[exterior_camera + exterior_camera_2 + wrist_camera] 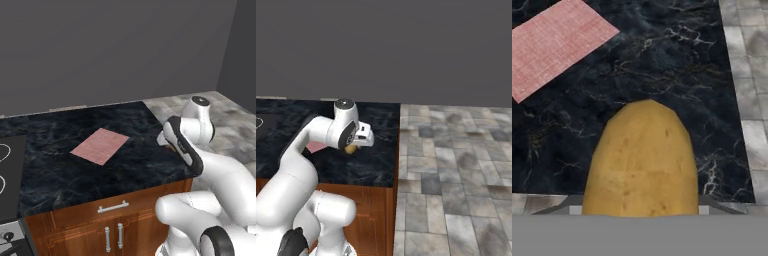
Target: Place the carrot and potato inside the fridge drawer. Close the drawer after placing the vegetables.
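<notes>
One vegetable is in play right now: the potato (639, 160), big and golden at the bottom centre of the hand view, sitting right between the fingers. In the right base view it peeks out as a tan lump just under the gripper (352, 146), left of centre in the frame, above the dark marble counter (376, 160). By the look of it, the jaws are clamped on the potato, holding it clear of the stone.

Off to the upper left of the hand view lies the pink cloth (557, 42), flat on the counter, well apart from the potato. The grey tiled floor (456, 175) spreads across the right half of the right base view.

So the carry is the step in hand, I reckon. The potato is round and smooth, so a steady grip matters; a jerk could roll it out. Best to keep the wrist level, swing wide of the counter's edge, and loosen only once it is low over the drawer.
</notes>
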